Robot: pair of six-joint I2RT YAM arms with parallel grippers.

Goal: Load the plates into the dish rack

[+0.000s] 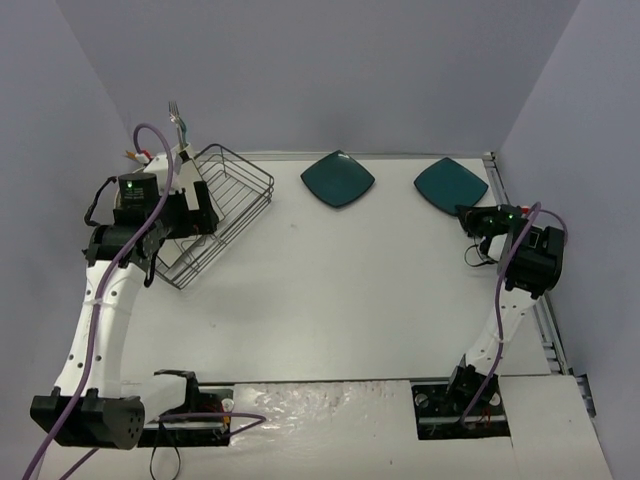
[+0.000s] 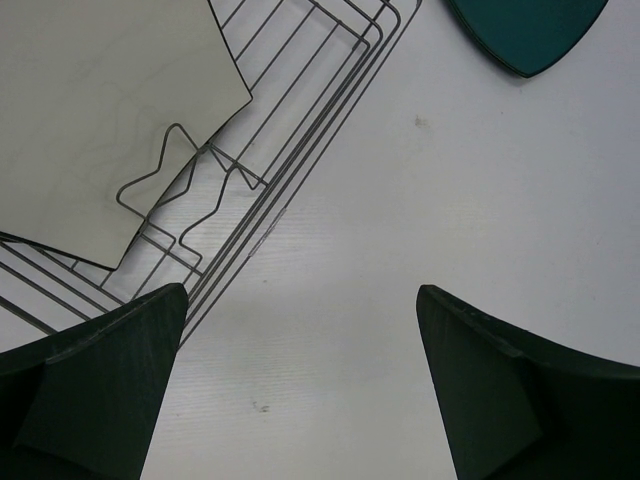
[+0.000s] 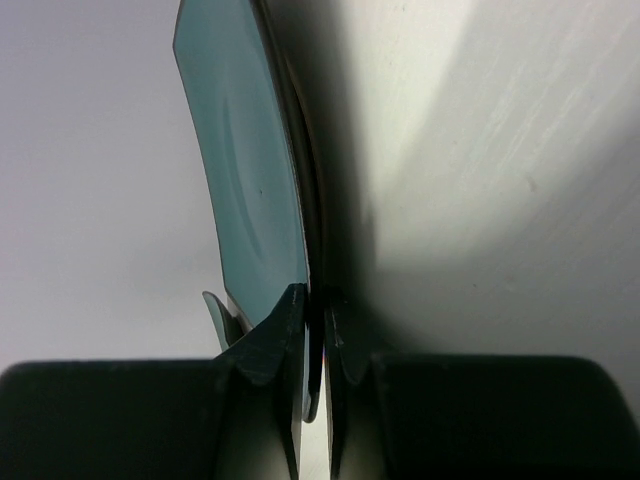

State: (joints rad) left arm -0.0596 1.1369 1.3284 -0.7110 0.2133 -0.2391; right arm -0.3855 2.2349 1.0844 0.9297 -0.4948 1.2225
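Well, we had the white plate (image 2: pixel 90 110) in the dish rack (image 1: pixel 225 200), right gripper (image 3: pixel 312 300) clamped on one teal plate (image 1: pixel 451 184), the other teal plate (image 1: pixel 338 178) waiting, left gripper (image 2: pixel 300 295) wide open

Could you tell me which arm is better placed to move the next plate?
Right: the right pincer is shut on the rim of the right-hand teal plate; the left pincer hangs open by the dish rack.

From above, the left arm (image 1: pixel 150 215) hides part of the rack (image 1: pixel 240 185). The white plate (image 2: pixel 90 110) and one teal plate (image 2: pixel 525 30) run off the left wrist view. The near rim of the other teal plate (image 3: pixel 245 200) is hidden in the right tool (image 3: pixel 312 298).
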